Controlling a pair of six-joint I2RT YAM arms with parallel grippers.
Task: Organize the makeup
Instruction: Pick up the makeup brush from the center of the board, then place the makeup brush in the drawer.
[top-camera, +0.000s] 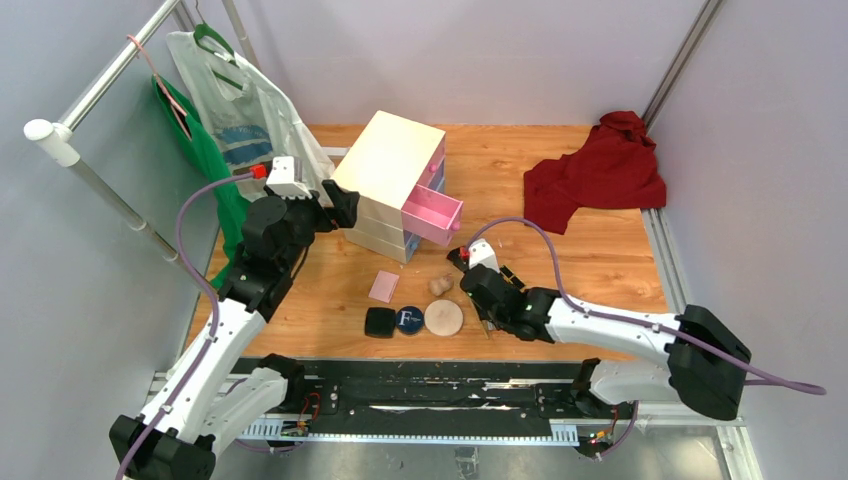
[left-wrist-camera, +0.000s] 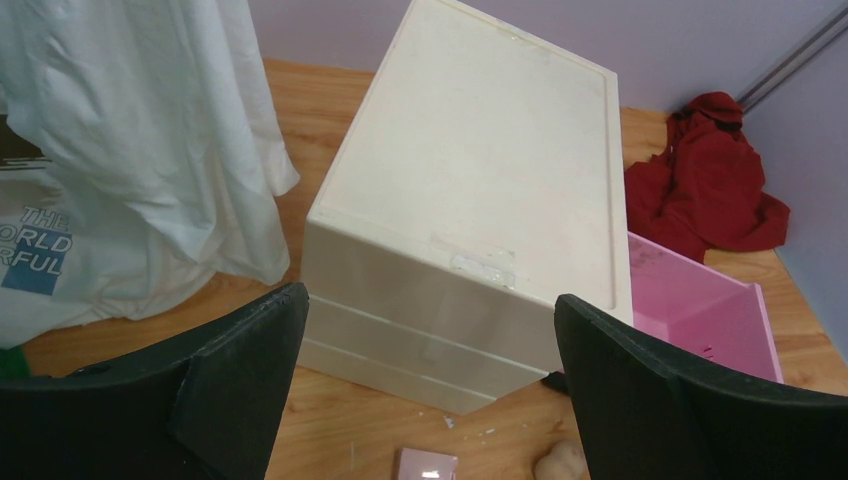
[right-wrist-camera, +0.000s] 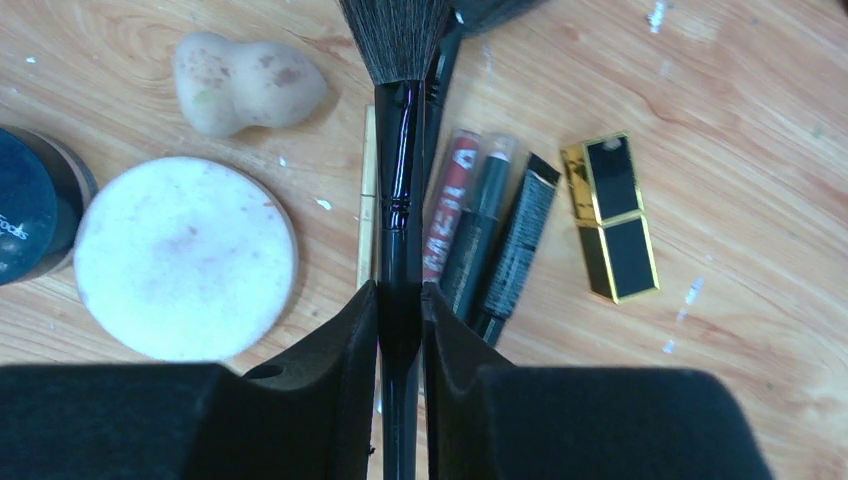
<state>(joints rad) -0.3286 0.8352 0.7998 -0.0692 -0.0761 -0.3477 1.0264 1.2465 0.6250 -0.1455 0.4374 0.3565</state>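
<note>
My right gripper (right-wrist-camera: 400, 295) is shut on the handle of the black brush (right-wrist-camera: 400, 150), low over the table, with the bristles pointing away. Several pencils (right-wrist-camera: 485, 225) lie beside the brush and a black-gold lipstick (right-wrist-camera: 610, 215) lies to their right. The beige round puff (right-wrist-camera: 185, 255), beige sponge (right-wrist-camera: 245, 82) and navy compact (right-wrist-camera: 30, 200) are to the left. The top view also shows the black square compact (top-camera: 379, 322) and the pink square (top-camera: 384, 286). My left gripper (top-camera: 345, 208) stands wide open just short of the cream chest (left-wrist-camera: 480, 170), holding nothing.
The chest's pink drawer (top-camera: 432, 213) is pulled open toward the right arm. A red cloth (top-camera: 595, 175) lies at the back right. A white bag (top-camera: 245, 110) and a green one hang from a rail at the left. Grey walls enclose the wooden table (top-camera: 600, 260).
</note>
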